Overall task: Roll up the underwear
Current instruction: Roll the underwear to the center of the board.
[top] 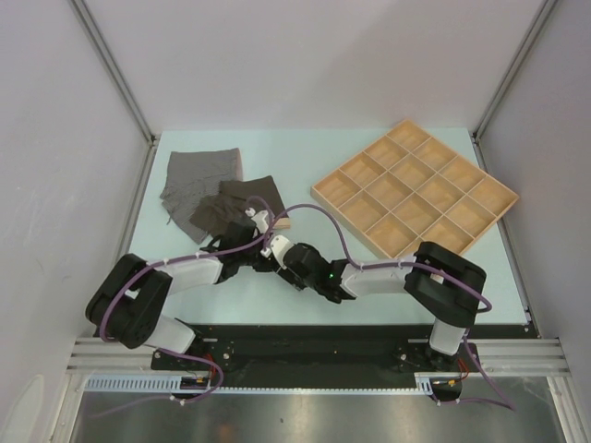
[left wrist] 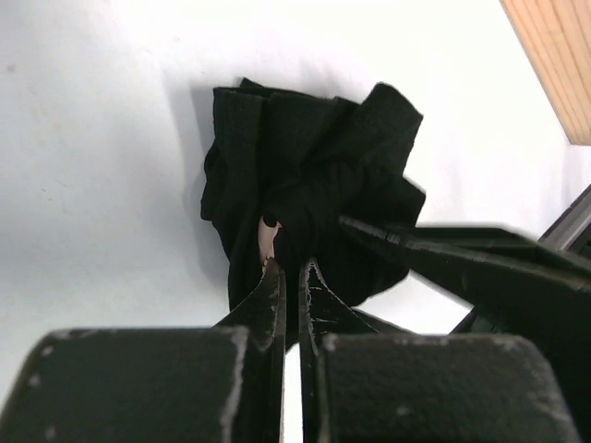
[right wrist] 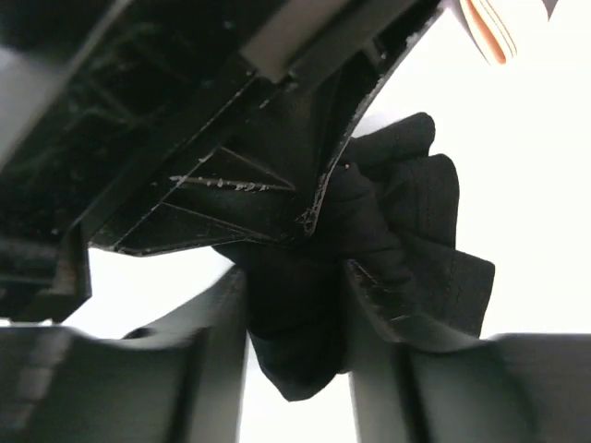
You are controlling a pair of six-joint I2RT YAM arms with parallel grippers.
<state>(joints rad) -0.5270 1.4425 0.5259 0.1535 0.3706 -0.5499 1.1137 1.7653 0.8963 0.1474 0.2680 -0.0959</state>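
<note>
Left pincer clamped black briefs point(left wrist: 305, 148), right pincer still closing on them | seemed soft, limp, light | best hold: bunched edge at 6 o'clock.

Left arm point(top: 157, 295), right arm point(top: 406, 277): black joints, pale grey link shells, purple cables point(top: 314, 209) looped alongside. Green light point(top: 331, 274) on right arm. Left gripper point(left wrist: 291, 266) black, edges scuffed white.

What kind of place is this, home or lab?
Likely a robot lab cell: white partition panels, two arms on a metal rail, a wooden tray on a pale table.
</note>
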